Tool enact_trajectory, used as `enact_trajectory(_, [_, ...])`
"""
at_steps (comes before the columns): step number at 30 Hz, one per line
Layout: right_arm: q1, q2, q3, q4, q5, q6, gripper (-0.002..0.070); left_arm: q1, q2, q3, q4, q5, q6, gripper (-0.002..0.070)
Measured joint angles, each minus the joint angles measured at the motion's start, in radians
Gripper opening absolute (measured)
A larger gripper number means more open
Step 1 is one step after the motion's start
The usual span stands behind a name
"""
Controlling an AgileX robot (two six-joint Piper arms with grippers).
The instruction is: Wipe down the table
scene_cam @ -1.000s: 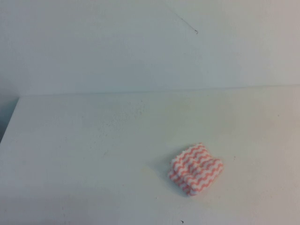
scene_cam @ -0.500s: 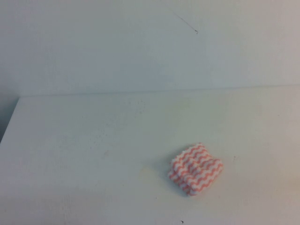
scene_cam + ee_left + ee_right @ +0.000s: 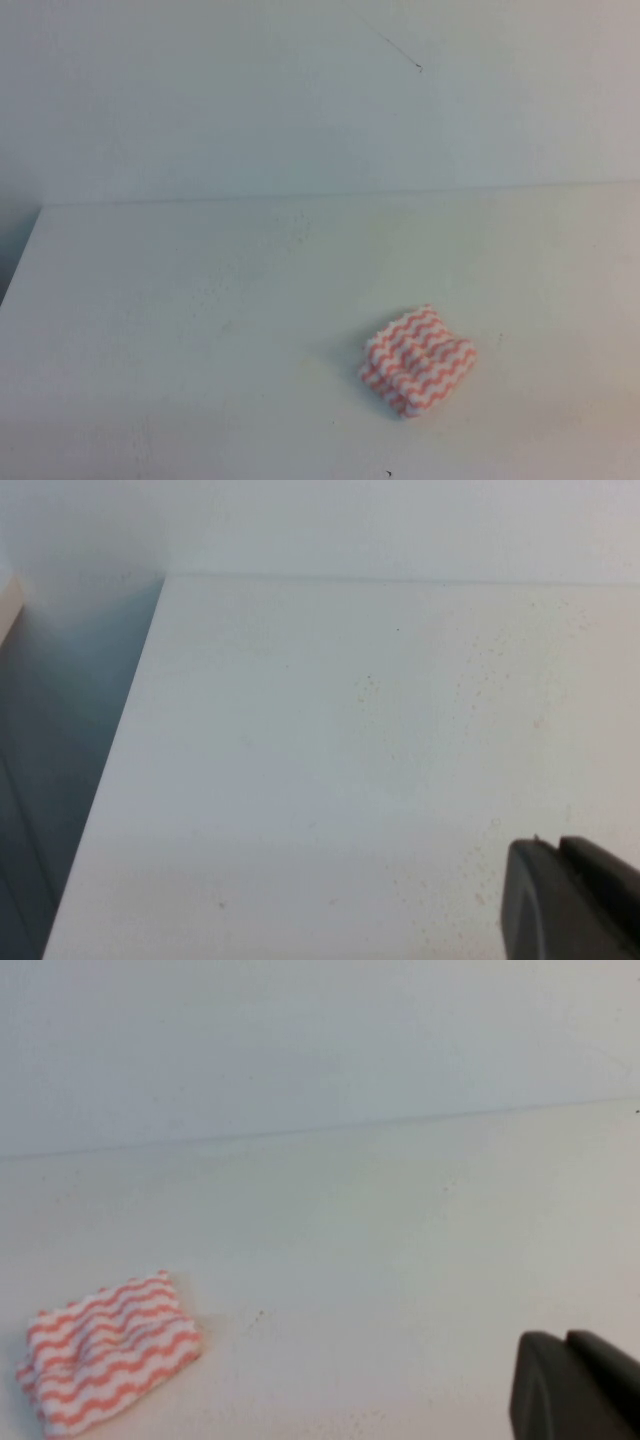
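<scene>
We see a soft cloth (image 3: 417,361) with a ribbed, fluffy weave on a smooth, matt white table (image 3: 200,330). The left gripper (image 3: 557,850) and the right gripper (image 3: 567,1342) look like dark matt plastic.

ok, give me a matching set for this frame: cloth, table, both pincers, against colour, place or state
1. cloth
2. table
3. left pincer
4. right pincer

A. white, finely speckled
B. shut, over bare table, with the table's left edge in its wrist view
C. folded, pink-and-white zigzag stripes, lying free on the right half
D. shut, apart from the striped thing that shows in its wrist view

Pairs: 1-C, 2-A, 3-B, 4-D
</scene>
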Motion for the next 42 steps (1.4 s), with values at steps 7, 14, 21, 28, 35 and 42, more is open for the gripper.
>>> enact_trajectory(7, [0.000, 0.000, 0.000, 0.000, 0.009, 0.000, 0.0000, 0.000, 0.000, 0.000, 0.000, 0.000, 0.000, 0.0001])
enact_trajectory(14, [0.000, 0.000, 0.002, -0.035, 0.009, -0.002, -0.0001, 0.000, 0.000, 0.000, 0.000, 0.000, 0.000, 0.0000])
enact_trajectory(21, [0.000, 0.000, 0.048, -0.104, 0.009, -0.002, -0.0001, 0.000, 0.000, 0.000, 0.000, 0.000, 0.000, 0.0001])
enact_trajectory(28, [0.000, 0.000, 0.093, -0.133, 0.007, -0.002, -0.0001, 0.000, 0.000, 0.000, 0.000, 0.000, 0.000, 0.0001])
enact_trajectory(35, [0.000, 0.000, 0.095, -0.149, 0.007, -0.002, -0.0001, 0.000, 0.000, 0.000, 0.000, 0.000, 0.000, 0.0001])
enact_trajectory(42, [-0.004, -0.043, 0.136, -0.153, 0.005, -0.002, -0.0001, 0.000, 0.000, 0.000, 0.000, 0.000, 0.000, 0.0000])
